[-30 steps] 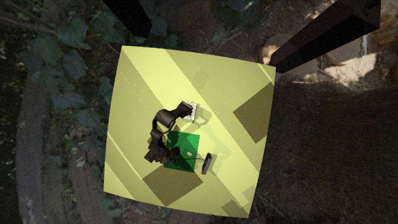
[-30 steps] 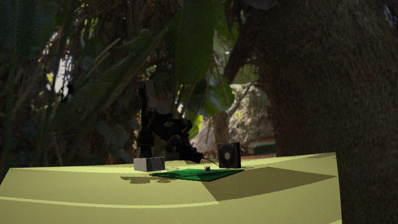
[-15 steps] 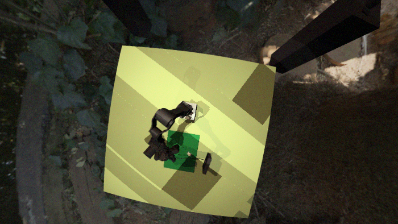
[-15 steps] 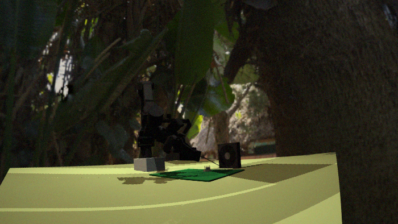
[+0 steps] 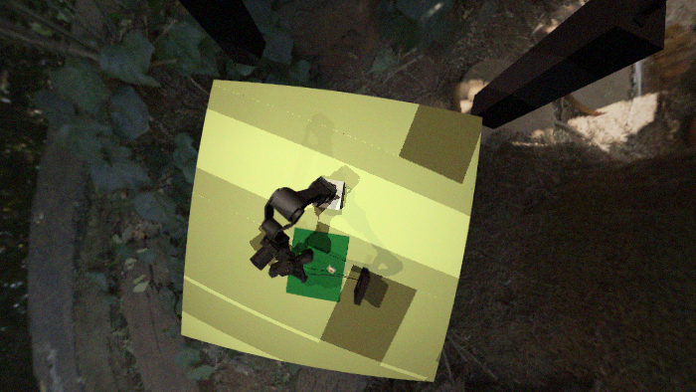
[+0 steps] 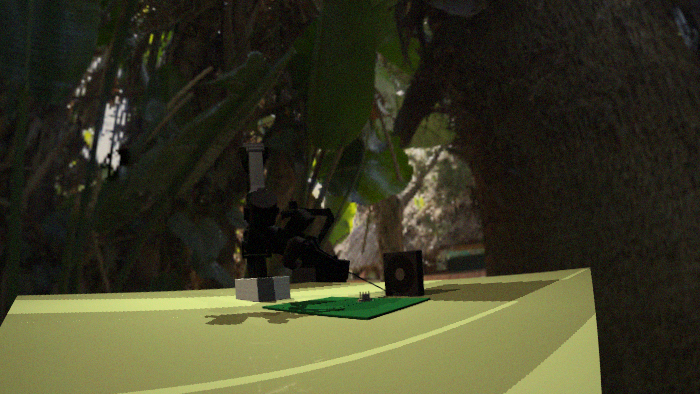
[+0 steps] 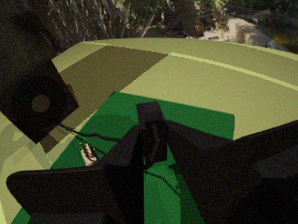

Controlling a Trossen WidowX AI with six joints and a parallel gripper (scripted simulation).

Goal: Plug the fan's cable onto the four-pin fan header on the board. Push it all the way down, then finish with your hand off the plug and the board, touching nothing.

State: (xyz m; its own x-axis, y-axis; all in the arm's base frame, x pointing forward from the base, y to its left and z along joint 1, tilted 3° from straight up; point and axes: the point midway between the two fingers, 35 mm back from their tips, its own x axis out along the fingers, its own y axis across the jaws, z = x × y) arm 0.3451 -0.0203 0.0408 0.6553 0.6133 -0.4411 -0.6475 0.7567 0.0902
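Your gripper (image 5: 304,268) (image 6: 348,270) (image 7: 152,128) is pinching the small dark plug (image 7: 151,114) at its fingertips, and the plug's end is showing beyond them in the wrist view. The four-pin header (image 5: 331,269) (image 6: 364,300) (image 7: 88,154) is lying at about three o'clock from the jaws in the top view; in the wrist view it is sitting toward eight o'clock from the plug, near the finger on that side but apart from it. Its pins are standing bare, so the plug is not yet seated. The plug's long axis seems to be running roughly in line with the fingers, leaning rather than dropping straight onto the pins; which way its sockets are facing you cannot tell. You are working with one arm, so this gripper is doing both the carrying and the pressing.

The next move is probably calling for a sideways shift toward three o'clock in the top view, then squaring the plug over the pins before pushing. A tilted approach could be catching on a pin.

The board (image 5: 318,289) (image 6: 370,314) (image 7: 200,120) is a flat, thin green sheet. The header is pale and blocky with slender upright pins. The fan (image 5: 362,286) (image 6: 403,273) (image 7: 40,102) is a dark square frame with a round hub, standing upright at three to four o'clock from the header in the top view. The thin black cable (image 5: 343,276) (image 6: 367,282) (image 7: 95,135) is running from it toward your fingers, and it is likely to be tugging lightly.
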